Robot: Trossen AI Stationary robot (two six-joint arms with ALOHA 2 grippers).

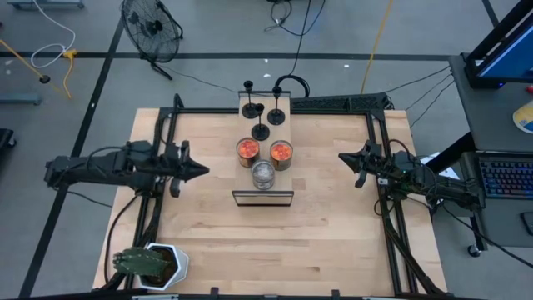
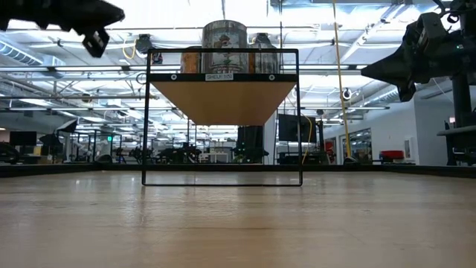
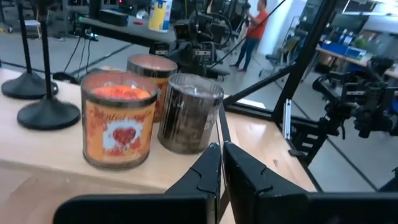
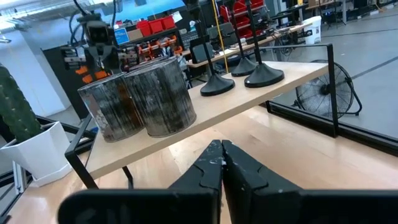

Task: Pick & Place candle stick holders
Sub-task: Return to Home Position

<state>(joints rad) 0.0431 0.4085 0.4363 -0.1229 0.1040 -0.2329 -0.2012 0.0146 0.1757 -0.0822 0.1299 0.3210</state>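
Three black candle stick holders (image 1: 261,129) (image 1: 248,107) (image 1: 276,115) stand upright on their disc bases at the far end of a raised wooden shelf (image 1: 250,100) in the table's middle. Two of them show in the left wrist view (image 3: 46,112) and all three in the right wrist view (image 4: 217,84). My left gripper (image 1: 204,171) (image 3: 221,149) hovers shut to the shelf's left, pointing level at it. My right gripper (image 1: 341,157) (image 4: 222,146) hovers shut to the shelf's right, also level. Neither touches anything.
Two orange-topped jars (image 1: 247,150) (image 1: 281,153) and a silvery-grey jar (image 1: 263,173) stand on the shelf's near half. The shelf's black wire frame (image 2: 223,182) rests on the table. A potted cactus (image 1: 150,265) sits at the near left corner. Bare wood lies on both sides of the shelf.
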